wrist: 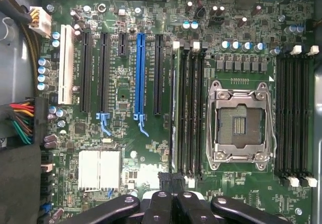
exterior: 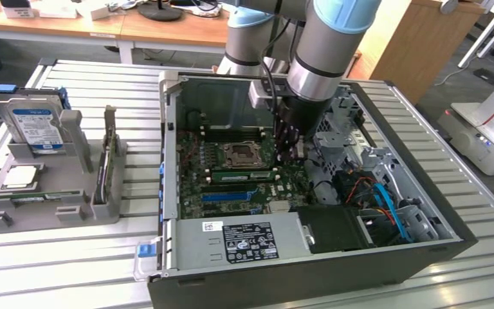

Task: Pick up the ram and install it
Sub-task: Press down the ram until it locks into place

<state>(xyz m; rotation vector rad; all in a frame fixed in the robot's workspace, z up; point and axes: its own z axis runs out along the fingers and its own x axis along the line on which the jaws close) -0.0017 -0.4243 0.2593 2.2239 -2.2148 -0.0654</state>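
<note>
The ram (exterior: 245, 174) is a narrow green stick with a white label. It stands edge-up in a memory slot beside the empty processor socket (exterior: 240, 154), inside the open computer case. In the wrist view the ram (wrist: 174, 108) is a thin green edge in the slot farthest from the socket (wrist: 240, 126). My gripper (exterior: 294, 154) hangs inside the case over one end of that slot bank. The black fingers (wrist: 161, 204) are pressed together, so the gripper (wrist: 171, 181) is shut with nothing between them. Whether it touches the stick's end is unclear.
A grey holder (exterior: 49, 206) at the exterior view's left carries a hard drive (exterior: 31, 125), a square silver processor (exterior: 20, 175) and a thin part standing on edge (exterior: 107, 154). In the case are a power supply (exterior: 247, 241), blue cables (exterior: 384, 199), a blue expansion slot (wrist: 139, 73) and a silver heatsink (wrist: 99, 169).
</note>
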